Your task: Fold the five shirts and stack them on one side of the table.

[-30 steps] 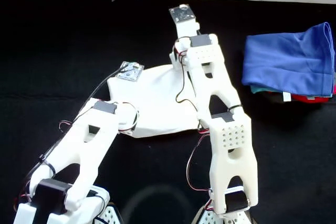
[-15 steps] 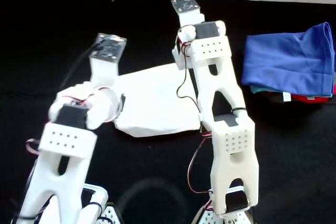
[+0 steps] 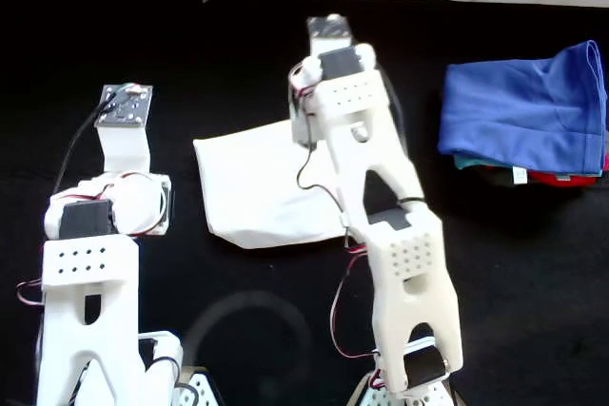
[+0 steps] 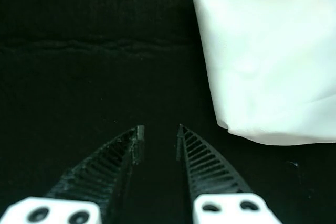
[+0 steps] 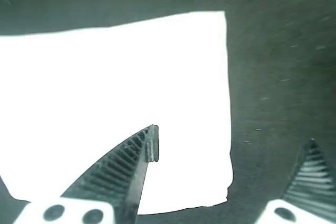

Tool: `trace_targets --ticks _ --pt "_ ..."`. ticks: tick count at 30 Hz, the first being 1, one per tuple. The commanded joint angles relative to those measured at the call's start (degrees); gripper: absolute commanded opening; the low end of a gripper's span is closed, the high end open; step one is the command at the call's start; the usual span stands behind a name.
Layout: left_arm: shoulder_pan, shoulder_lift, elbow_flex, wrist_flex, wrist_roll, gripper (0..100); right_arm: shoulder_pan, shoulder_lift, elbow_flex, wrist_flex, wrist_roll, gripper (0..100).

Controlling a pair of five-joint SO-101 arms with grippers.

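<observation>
A folded white shirt [image 3: 262, 187] lies flat on the black table, about mid-table. My left gripper [image 4: 159, 132] hovers over bare black cloth beside the white shirt [image 4: 268, 61], open by a narrow gap and holding nothing. The left arm [image 3: 124, 140] stands off the shirt's left edge. My right gripper [image 5: 232, 137] is wide open above one side edge of the white shirt [image 5: 115, 103], with one finger over the fabric and the other over the table. The right arm [image 3: 347, 102] reaches across the shirt's right part.
A stack of folded shirts sits at the table's right side, a blue shirt [image 3: 523, 116] on top with teal and red layers [image 3: 547, 178] showing beneath. The black table [image 3: 190, 35] runs back to a pale wall.
The left arm has drawn back off the white shirt to the left, leaving its left edge uncovered. The right arm has shifted slightly left over the shirt.
</observation>
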Motion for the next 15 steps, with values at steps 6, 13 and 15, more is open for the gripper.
trace_targets --ticks 6,13,15 --pt "-3.65 -1.27 -0.22 0.09 -0.44 12 -0.84 7.52 -2.68 -2.07 -0.7 38.9" --pt "-3.56 -1.27 -0.22 0.09 -0.35 12 -0.66 14.02 -2.68 -1.98 0.0 9.8" --pt "-3.56 -1.27 -0.22 0.09 -0.35 12 -0.66 14.81 -2.68 -2.07 4.04 0.2"
